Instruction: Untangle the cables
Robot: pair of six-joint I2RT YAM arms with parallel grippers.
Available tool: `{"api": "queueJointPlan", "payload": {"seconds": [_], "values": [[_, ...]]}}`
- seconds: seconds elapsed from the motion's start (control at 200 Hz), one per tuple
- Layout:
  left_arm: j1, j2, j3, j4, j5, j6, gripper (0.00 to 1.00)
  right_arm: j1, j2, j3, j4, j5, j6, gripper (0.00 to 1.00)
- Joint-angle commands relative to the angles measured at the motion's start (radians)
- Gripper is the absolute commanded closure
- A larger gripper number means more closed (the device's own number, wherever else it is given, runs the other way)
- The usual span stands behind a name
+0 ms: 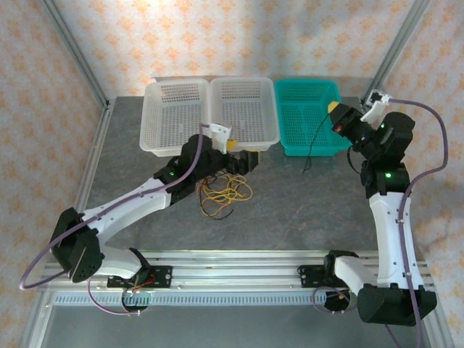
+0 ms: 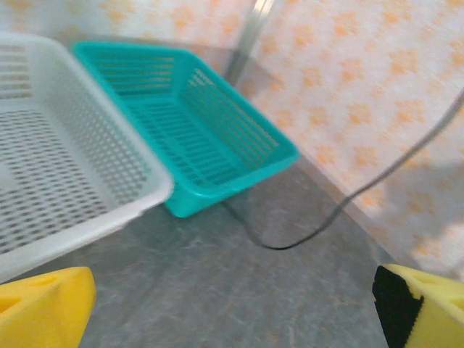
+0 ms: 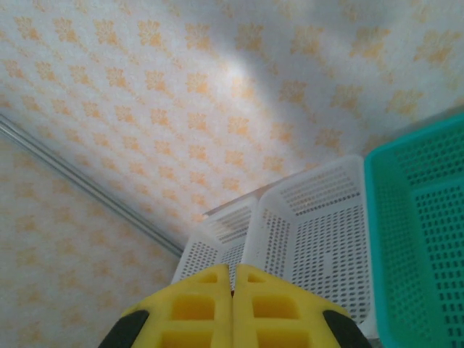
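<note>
The grey tabletop (image 1: 304,210) lies open in front of the white baskets (image 1: 156,141) and the teal basket (image 1: 286,147), which line its far side. My left gripper (image 1: 243,156) is spread wide and empty, held high, just short of the white baskets. The tangle of cables (image 1: 226,191) sits just behind it, toward my bases, so my left arm is the nearer one. My right gripper (image 1: 335,110) is raised over the teal basket and pinched closed, apparently on a black cable (image 2: 279,248) that runs steeply down to the tabletop, apart from the tangle.
</note>
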Motion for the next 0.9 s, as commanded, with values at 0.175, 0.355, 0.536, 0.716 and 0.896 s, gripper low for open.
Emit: {"api": "queueJointPlan", "payload": {"seconds": [0.175, 0.355, 0.536, 0.716, 0.896], "values": [[-0.097, 0.180, 0.147, 0.137, 0.112, 0.031, 0.01, 0.016, -0.038, -0.068, 0.214, -0.080, 0.237, 1.00], [-0.136, 0.293, 0.232, 0.173, 0.126, 0.018, 0.01, 0.019, -0.039, -0.068, 0.219, -0.087, 0.264, 1.00], [-0.150, 0.405, 0.319, 0.208, 0.128, 0.001, 0.04, 0.021, -0.033, -0.066, 0.213, -0.088, 0.275, 1.00], [-0.154, 0.510, 0.385, 0.234, 0.143, -0.022, 0.18, 0.021, -0.026, -0.059, 0.200, -0.080, 0.282, 1.00], [-0.153, 0.565, 0.381, 0.275, 0.138, -0.044, 0.44, 0.021, -0.024, -0.049, 0.175, -0.055, 0.276, 1.00]]}}
